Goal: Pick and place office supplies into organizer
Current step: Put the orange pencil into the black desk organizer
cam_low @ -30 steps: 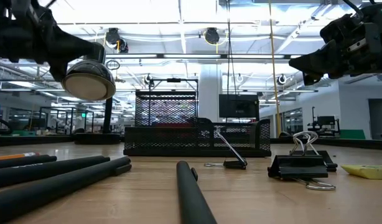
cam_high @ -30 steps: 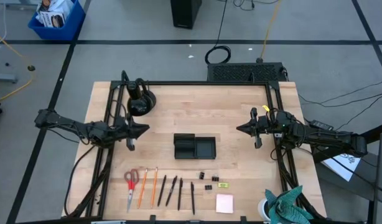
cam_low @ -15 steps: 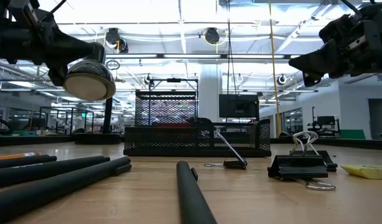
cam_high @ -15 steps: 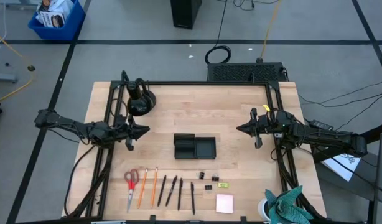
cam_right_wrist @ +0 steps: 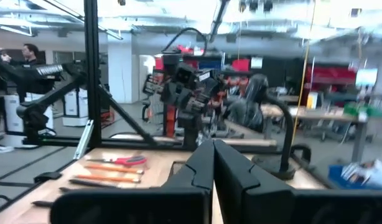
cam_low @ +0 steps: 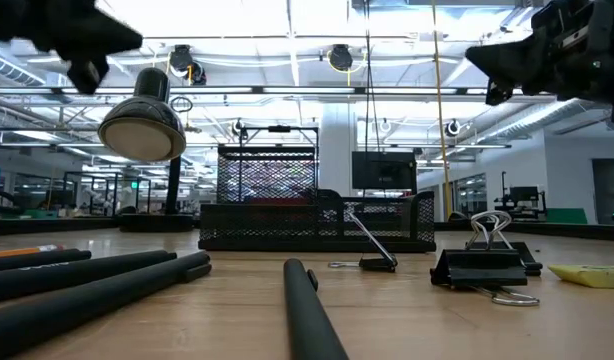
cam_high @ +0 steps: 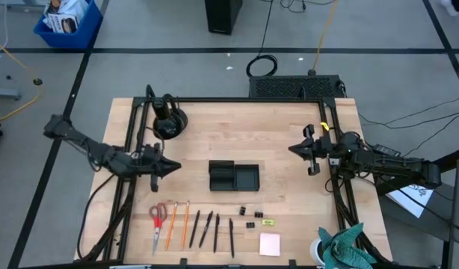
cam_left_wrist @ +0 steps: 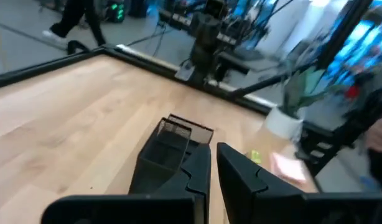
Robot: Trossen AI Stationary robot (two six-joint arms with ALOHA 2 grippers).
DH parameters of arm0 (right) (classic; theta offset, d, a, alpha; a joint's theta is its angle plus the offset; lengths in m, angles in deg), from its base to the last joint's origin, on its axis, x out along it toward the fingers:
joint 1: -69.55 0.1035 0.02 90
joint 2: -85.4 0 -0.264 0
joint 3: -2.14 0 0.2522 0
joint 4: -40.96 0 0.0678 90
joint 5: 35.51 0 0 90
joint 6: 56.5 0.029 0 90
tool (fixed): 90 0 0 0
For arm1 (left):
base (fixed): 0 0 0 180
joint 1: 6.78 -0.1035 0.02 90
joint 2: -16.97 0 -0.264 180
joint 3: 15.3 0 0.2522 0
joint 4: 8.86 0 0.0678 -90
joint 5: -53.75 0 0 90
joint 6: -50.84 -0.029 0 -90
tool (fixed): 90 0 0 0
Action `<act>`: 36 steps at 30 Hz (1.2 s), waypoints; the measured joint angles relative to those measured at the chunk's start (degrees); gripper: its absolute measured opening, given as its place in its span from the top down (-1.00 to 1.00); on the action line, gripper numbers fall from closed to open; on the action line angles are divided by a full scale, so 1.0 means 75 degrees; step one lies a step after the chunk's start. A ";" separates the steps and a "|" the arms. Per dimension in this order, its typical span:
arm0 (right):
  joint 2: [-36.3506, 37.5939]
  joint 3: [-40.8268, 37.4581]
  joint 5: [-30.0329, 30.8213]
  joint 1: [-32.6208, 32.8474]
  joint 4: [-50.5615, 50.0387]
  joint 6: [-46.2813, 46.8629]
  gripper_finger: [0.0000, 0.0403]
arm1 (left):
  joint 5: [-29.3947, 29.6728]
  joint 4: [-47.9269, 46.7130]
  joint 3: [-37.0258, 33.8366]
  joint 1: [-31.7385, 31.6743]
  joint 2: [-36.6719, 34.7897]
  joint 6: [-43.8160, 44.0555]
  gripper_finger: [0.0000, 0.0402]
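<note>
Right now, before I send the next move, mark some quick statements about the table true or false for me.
1. The organizer already holds the scissors. False: the red-handled scissors lie on the table near its front edge.
2. The pink notepad lies right of the pens. True.
3. The right gripper holds a pencil. False: it is shut and empty.
4. The left gripper hovers left of the organizer. True.

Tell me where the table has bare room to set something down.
Bare wood lies between the round black domed lamp and the black plastic organizer tray, and on either side of the tray. The near edge is crowded: red-handled scissors, thin black pens, square pink notepad.
</note>
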 joint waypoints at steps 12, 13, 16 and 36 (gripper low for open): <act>-0.0001 0.0000 0.0007 -0.0003 -0.0020 -0.0383 0.98 | 0.1343 -0.7375 0.6021 0.1716 0.5196 0.5849 0.85; -0.0001 0.0000 0.0018 -0.0003 -0.0017 -0.0436 0.98 | 0.1084 -0.7913 0.6356 0.1751 0.5517 0.6673 0.85; -0.0001 0.0000 0.0328 -0.0003 -0.0022 -0.0629 0.98 | -0.0049 -0.8945 0.7010 0.1861 0.6449 0.8428 0.85; -0.0001 0.0000 0.1448 -0.0003 -0.0300 -0.1769 0.98 | -0.2695 -0.7863 0.7113 0.1814 0.9357 1.2803 0.85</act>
